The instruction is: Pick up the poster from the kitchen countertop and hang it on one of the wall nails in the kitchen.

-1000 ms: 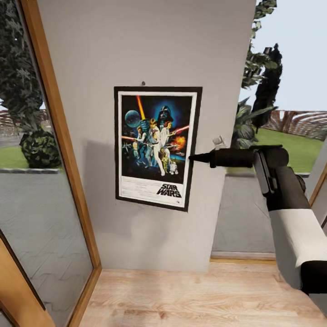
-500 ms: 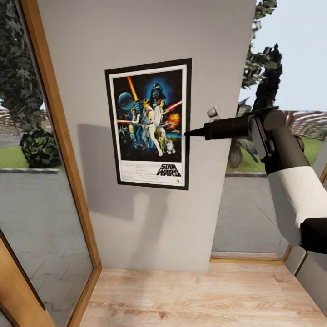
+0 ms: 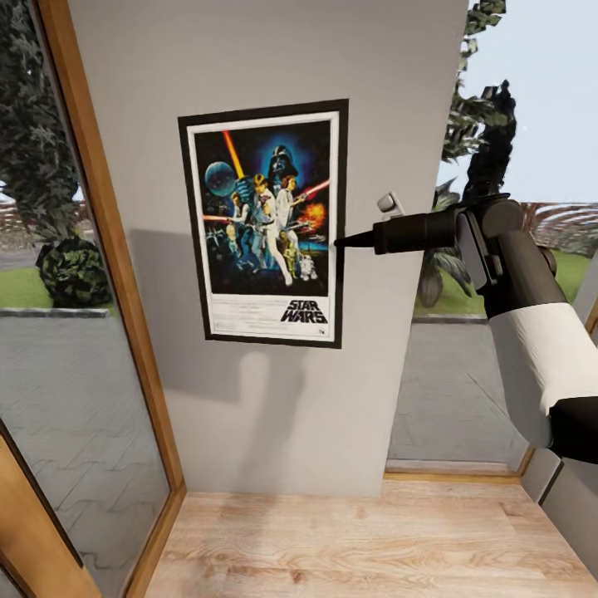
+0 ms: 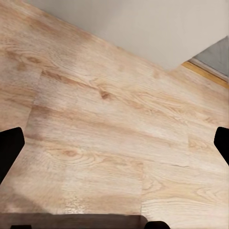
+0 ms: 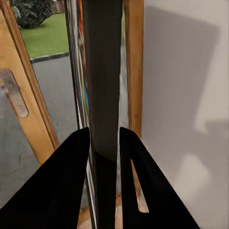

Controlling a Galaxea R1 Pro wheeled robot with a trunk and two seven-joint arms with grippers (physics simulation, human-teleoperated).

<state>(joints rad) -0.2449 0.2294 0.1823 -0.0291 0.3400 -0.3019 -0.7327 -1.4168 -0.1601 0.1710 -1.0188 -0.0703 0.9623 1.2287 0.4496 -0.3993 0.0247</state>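
The right pincer (image 3: 340, 242), clamped on the poster (image 3: 264, 223), has raised it up the wall (image 3: 249, 66).

claw (image 5: 104, 143) pinching poster (image 5: 101, 71) (edge-on), wall (image 5: 186, 86)

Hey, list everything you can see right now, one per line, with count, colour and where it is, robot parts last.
Framed Star Wars poster: one, black frame, white border, blue-orange art; against the wall, held by its right edge.
Pale-grey wall panel: one; centre, behind the poster.
Light wooden door frame: one, tan; left of the wall.
Light wood-plank floor: one, beige; below.
Trees and green lawn: several; outside the glass.
Right claw: one, black; shut on the poster's edge.
Left claw: one, black fingertips wide apart, open over the floor.
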